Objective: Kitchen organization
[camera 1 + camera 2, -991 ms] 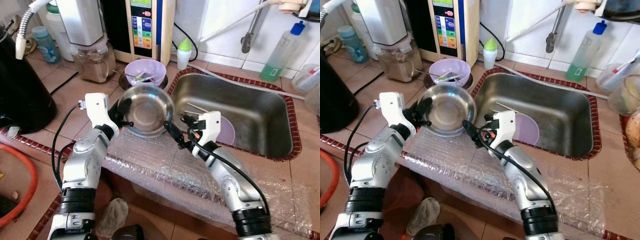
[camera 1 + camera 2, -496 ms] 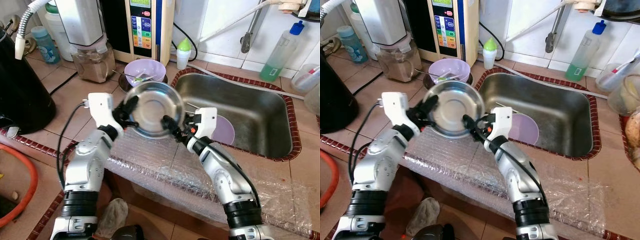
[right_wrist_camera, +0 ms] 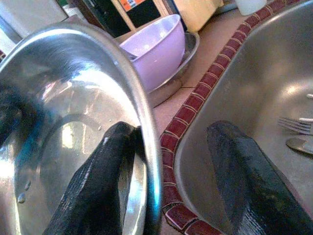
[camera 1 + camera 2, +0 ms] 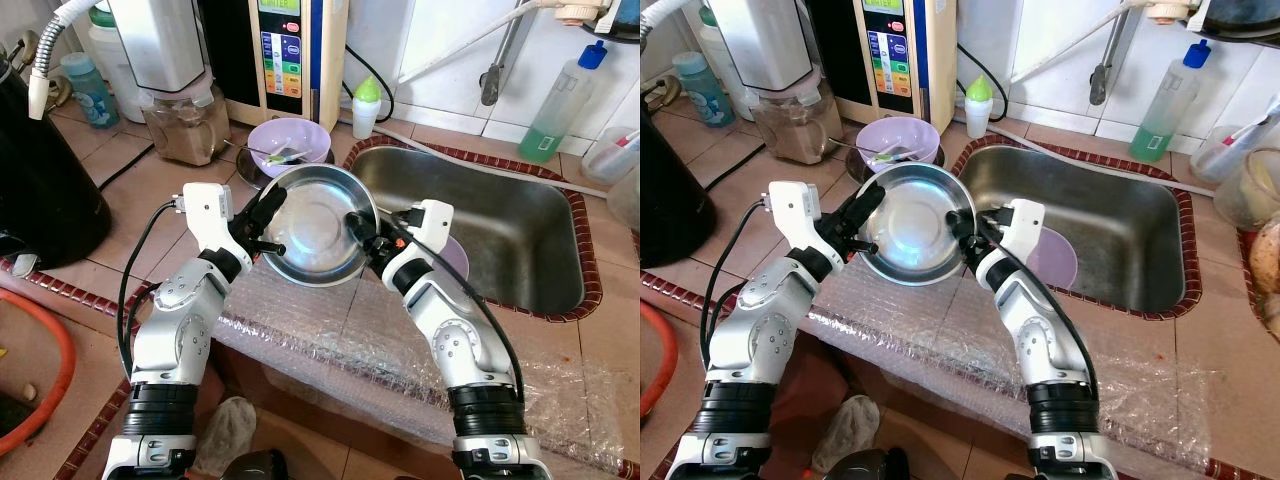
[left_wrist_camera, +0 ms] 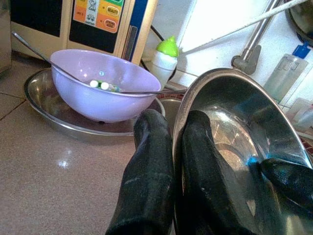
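Round, shiny stainless-steel bowl [image 4: 322, 225] held up above the tiled bench [image 4: 120, 205], tilted so its hollow faces the camera, just left of the steel sink [image 4: 520, 235]. Smooth, mirror-bright inside, with a flat base and a thin rolled rim; a bluish glint on the metal.

Left gripper [image 4: 268, 222] at the bowl's left edge, fingers [image 5: 151, 181] closed tight on the rim, one inside and one outside. Right gripper [image 4: 362, 232] at the bowl's right edge, fingers [image 3: 98, 181] spread wide, one resting against the inner wall, the other standing apart over the sink; no clamp on the rim.

Behind the bowl, lilac plastic bowl [image 4: 290, 145] with a spoon, sitting in a shallow steel dish [image 5: 44, 105]. Lilac plate [image 4: 455, 262] and a fork [image 3: 296, 125] down in the sink. Sheet of bubble wrap [image 4: 330, 335] along the bench's front edge.
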Tool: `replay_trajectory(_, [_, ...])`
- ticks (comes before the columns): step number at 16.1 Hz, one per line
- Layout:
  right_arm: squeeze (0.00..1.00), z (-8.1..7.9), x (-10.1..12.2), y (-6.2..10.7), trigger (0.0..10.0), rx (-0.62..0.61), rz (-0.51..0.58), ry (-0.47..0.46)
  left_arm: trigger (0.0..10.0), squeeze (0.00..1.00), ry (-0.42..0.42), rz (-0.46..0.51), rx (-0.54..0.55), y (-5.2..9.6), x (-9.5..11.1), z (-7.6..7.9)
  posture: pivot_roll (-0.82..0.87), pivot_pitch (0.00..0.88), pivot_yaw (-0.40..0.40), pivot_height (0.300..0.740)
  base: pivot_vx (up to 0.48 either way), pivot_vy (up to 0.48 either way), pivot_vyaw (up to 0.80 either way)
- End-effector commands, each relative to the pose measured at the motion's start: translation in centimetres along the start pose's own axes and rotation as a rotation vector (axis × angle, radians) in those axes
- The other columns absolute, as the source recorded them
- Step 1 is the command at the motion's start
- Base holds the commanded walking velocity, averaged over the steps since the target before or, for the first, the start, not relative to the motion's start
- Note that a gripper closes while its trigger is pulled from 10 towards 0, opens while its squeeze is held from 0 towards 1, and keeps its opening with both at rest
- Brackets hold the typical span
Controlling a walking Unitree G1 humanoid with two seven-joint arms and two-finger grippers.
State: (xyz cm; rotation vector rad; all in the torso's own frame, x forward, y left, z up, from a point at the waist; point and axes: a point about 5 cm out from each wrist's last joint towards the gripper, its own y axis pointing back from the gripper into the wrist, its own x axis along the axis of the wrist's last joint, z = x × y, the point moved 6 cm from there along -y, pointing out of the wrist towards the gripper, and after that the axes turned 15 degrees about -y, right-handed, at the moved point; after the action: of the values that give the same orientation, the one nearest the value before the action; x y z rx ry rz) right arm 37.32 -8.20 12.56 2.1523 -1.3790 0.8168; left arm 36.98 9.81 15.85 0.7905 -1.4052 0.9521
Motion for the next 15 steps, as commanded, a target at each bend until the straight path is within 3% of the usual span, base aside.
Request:
replay_trajectory(1, [0.0, 0.8, 0.3, 0.1, 0.0, -0.036, -0.005, -0.016, 0.0, 0.0, -0.007, 0.041, -0.021, -0.4, 1.0, 0.3, -0.08, 0.001, 0.03, 0.74, 0.0, 0.0, 0.0])
replay_trajectory(8, [0.0, 1.4, -1.4, 1.8, 0.0, 0.018, -0.162, -0.028, 0.0, 0.0, -0.018, 0.034, 0.016, -0.7, 1.0, -0.7, -0.09, 0.0, 0.031, 0.74, 0.0, 0.0, 0.0])
replay_trajectory(11, [0.0, 1.4, -2.0, 1.9, 0.0, 0.018, -0.193, -0.029, 0.0, 0.0, -0.025, 0.031, 0.014, -0.9, 1.0, -0.8, -0.09, 0.0, 0.027, 0.74, 0.0, 0.0, 0.0])
replay_trajectory(12, [0.0, 1.2, -1.6, 1.7, 0.0, 0.022, -0.177, -0.031, 0.0, 0.0, -0.044, 0.021, -0.02, -1.2, 0.9, -0.1, -0.09, 0.0, 0.026, 0.74, 0.0, 0.0, 0.0])
replay_trajectory(13, [0.0, 1.2, -1.1, 1.6, 0.0, 0.015, -0.157, -0.035, 5.8, 1.0, -0.082, 0.009, -0.06, -1.3, 0.9, 0.7, -0.09, 0.0, 0.026, 0.74, 0.0, 0.0, 0.0])
replay_trajectory(14, [0.0, 1.4, -0.8, 1.6, 0.0, 0.005, -0.145, -0.03, 10.0, 1.0, -0.11, 0.008, -0.083, -1.4, 0.9, 1.0, -0.09, 0.0, 0.027, 0.74, 0.0, 0.0, 0.0])
replay_trajectory(15, [0.0, 2.2, -0.5, 1.6, 0.0, -0.033, -0.139, 0.001, 10.0, 1.0, -0.139, 0.013, -0.102, -1.5, 1.0, 1.2, -0.09, 0.0, 0.029, 0.74, 0.0, 0.0, 0.0])
